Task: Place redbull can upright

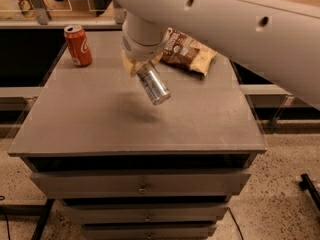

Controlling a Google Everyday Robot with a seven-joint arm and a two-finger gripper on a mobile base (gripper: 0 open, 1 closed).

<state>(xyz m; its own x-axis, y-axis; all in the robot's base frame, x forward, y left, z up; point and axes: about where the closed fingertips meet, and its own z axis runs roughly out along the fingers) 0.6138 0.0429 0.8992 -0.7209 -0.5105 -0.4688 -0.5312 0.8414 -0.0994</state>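
Observation:
The redbull can [153, 84] is a slim silver can, held tilted in the air above the grey cabinet top [100, 119], its shiny end pointing down and to the right. My gripper [141, 65] hangs from the big white arm over the middle back of the top and is shut on the can's upper part. The can's shadow falls on the top just below and left of it.
A red cola can [78, 45] stands upright at the back left corner. A brown snack bag [187, 51] lies at the back right, just behind the gripper. Drawers [142, 184] run down the cabinet's front. The floor drops off on both sides.

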